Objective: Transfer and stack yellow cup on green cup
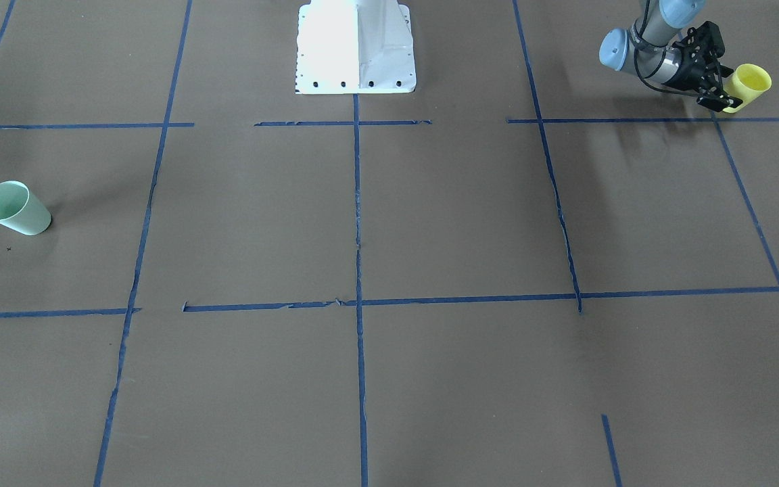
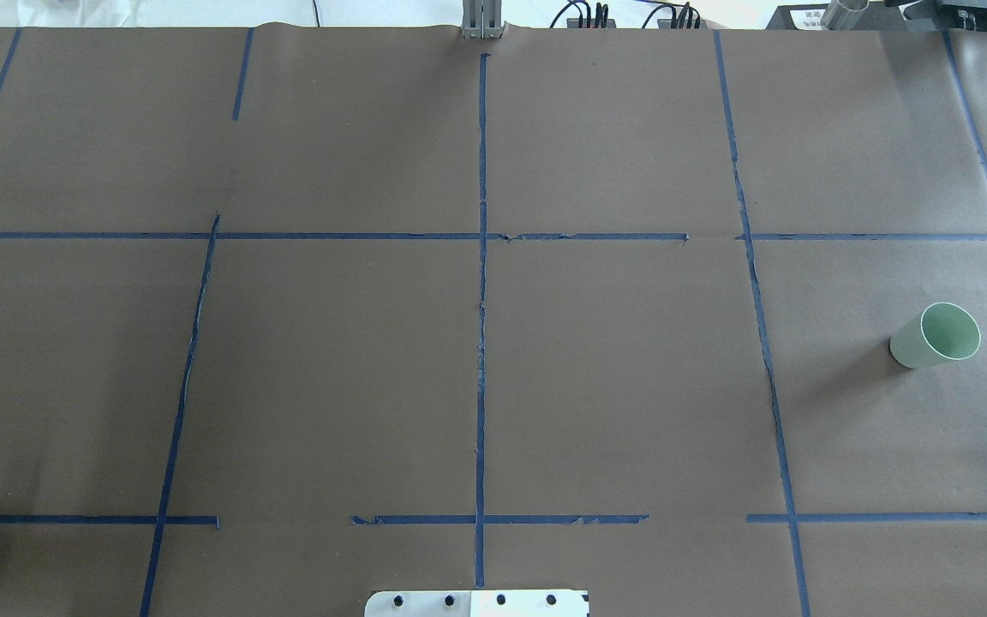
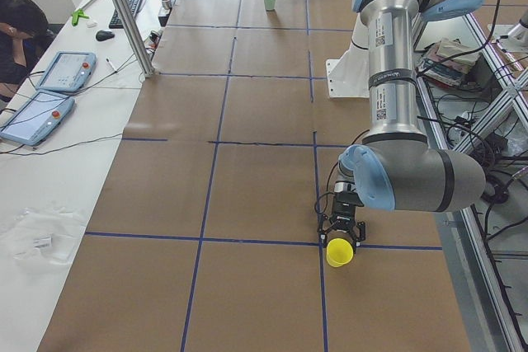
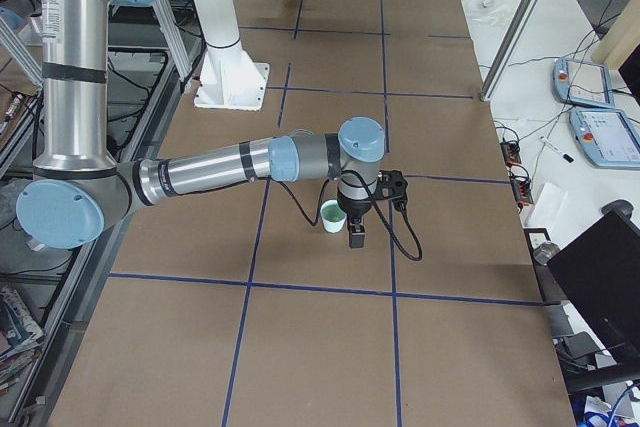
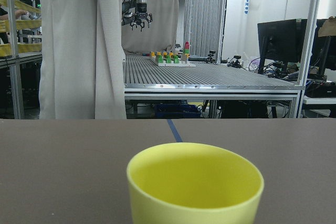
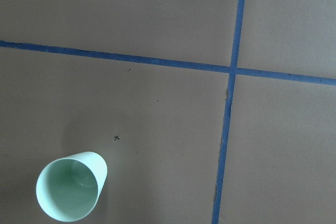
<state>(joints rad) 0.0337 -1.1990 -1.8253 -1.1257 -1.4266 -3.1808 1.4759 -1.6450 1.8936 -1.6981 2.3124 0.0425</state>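
Note:
The yellow cup [image 1: 749, 84] stands upright on the brown table, far out on my left side. My left gripper [image 1: 729, 86] lies level at its side, open, with a fingertip on either side of the cup's lower part. In the left wrist view the yellow cup [image 5: 195, 184] fills the bottom centre and no fingers show. The green cup [image 1: 16, 207] stands upright at the far right side and also shows from overhead [image 2: 936, 336]. My right gripper [image 4: 355, 235] hangs over the table beside the green cup [image 4: 333, 215]; I cannot tell whether it is open or shut. The right wrist view looks down on the green cup [image 6: 69, 190].
The white robot base [image 1: 356, 47] is at the middle of the table's robot side. Blue tape lines [image 2: 481, 283] mark a grid on the brown paper. A side table with tablets [image 3: 41, 92] and a seated operator run along the far edge.

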